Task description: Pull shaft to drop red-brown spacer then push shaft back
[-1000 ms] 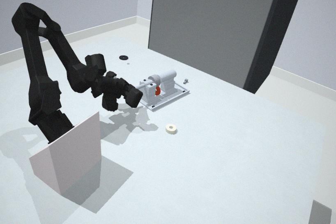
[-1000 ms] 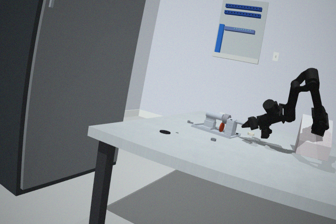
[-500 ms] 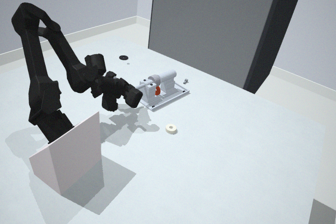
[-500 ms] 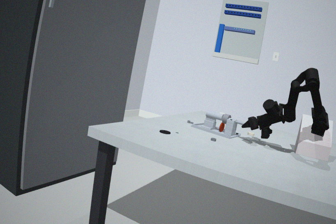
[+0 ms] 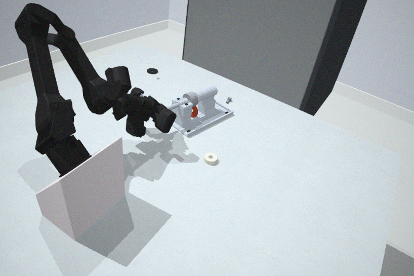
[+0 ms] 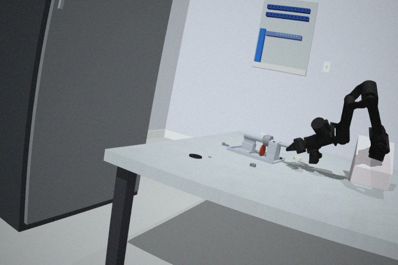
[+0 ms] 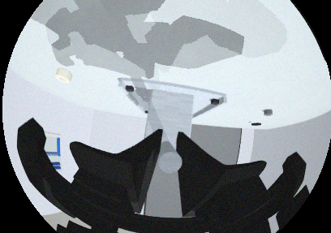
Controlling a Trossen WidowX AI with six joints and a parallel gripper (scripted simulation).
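The red-brown spacer (image 5: 194,111) (image 6: 262,150) is off the shaft line, upright and low between the two supports of the fixture; whether it rests on the base or is falling cannot be told. The grey spacers (image 5: 190,98) (image 6: 268,140) stay up on the shaft (image 5: 178,103) (image 6: 283,143) (image 7: 170,162), beside the front support. The housing block (image 5: 207,92) (image 6: 252,136), a long light grey cylinder on a pedestal, is at the far end. My gripper (image 6: 287,148) (image 7: 169,135) is shut on the shaft's near end, outside the front support; its fingertips are hidden in the top view.
A cream ring (image 5: 205,159) (image 6: 297,158) lies near the fixture's base tray (image 5: 208,126). A black ring (image 5: 149,71) (image 6: 195,156) and small grey pieces lie around it. A pale pink block (image 5: 96,186) (image 6: 369,176) stands by the arm's base. A tall grey cabinet (image 5: 260,32) (image 6: 96,79) stands beyond the table.
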